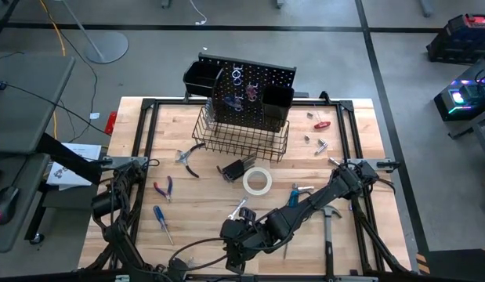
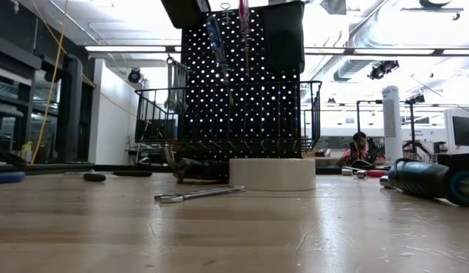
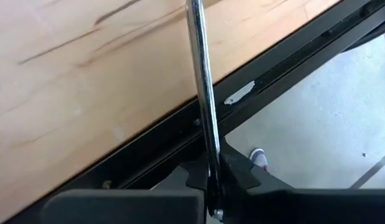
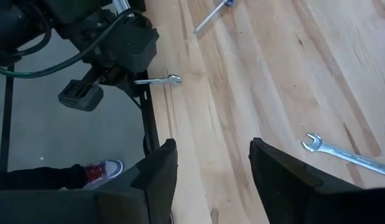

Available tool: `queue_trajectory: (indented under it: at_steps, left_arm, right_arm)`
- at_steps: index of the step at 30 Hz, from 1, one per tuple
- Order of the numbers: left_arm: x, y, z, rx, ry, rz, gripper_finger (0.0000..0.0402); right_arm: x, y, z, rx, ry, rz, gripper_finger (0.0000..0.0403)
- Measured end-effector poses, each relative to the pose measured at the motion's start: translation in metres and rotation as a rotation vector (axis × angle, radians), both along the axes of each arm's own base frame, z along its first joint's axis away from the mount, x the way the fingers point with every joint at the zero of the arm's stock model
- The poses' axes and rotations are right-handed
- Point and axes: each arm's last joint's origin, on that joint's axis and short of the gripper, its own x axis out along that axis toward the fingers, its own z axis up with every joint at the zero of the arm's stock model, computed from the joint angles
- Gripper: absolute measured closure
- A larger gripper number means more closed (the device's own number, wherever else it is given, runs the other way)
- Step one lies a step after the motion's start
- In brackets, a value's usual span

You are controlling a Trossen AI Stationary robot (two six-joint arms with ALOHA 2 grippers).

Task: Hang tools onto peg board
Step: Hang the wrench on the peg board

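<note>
The left claw [image 3: 212,186] is clenched on a slim, polished silver steel wrench [image 3: 201,93] at the near edge of the pale, grained wooden tabletop [image 1: 203,196]; the wrench's long shaft runs straight out from between the dark fingers, its free end over the wood. In the right wrist view the same wrench [image 4: 160,80] juts level from the left claw, open end toward the board's interior. The right arm stretches low across the front, its claw [image 4: 212,168] released, blunt black fingers spread above bare wood beside a second silver wrench [image 4: 341,153] lying flat. At the far side stands the upright black perforated peg board [image 1: 246,94] with its wire basket [image 1: 242,137].
</note>
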Motion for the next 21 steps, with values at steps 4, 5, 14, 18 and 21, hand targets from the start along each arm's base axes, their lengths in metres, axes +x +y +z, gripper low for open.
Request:
queue_trajectory:
  at_steps: [4, 5, 14, 18, 21]
  left_arm:
    - [-0.002, -0.007, 0.006, 0.008, -0.034, -0.010, 0.0397]
    - [-0.003, -0.009, 0.009, 0.006, -0.039, -0.012, 0.0397]
    - [-0.019, -0.004, 0.075, 0.118, -0.135, -0.101, 0.0399]
    - [-0.021, 0.014, 0.117, 0.208, -0.193, -0.212, 0.0400]
    - [-0.015, 0.039, 0.153, 0.332, -0.270, -0.299, 0.0400]
  right_arm:
    - [0.000, 0.000, 0.000, -0.012, -0.001, 0.015, 0.0212]
    - [0.000, 0.000, 0.000, -0.017, -0.002, 0.023, 0.0212]
    - [-0.005, -0.008, 0.013, -0.104, -0.034, 0.031, 0.0212]
    - [-0.009, -0.016, 0.028, -0.119, -0.063, 0.014, 0.0212]
    - [-0.010, -0.016, 0.040, -0.085, -0.126, 0.036, 0.0212]
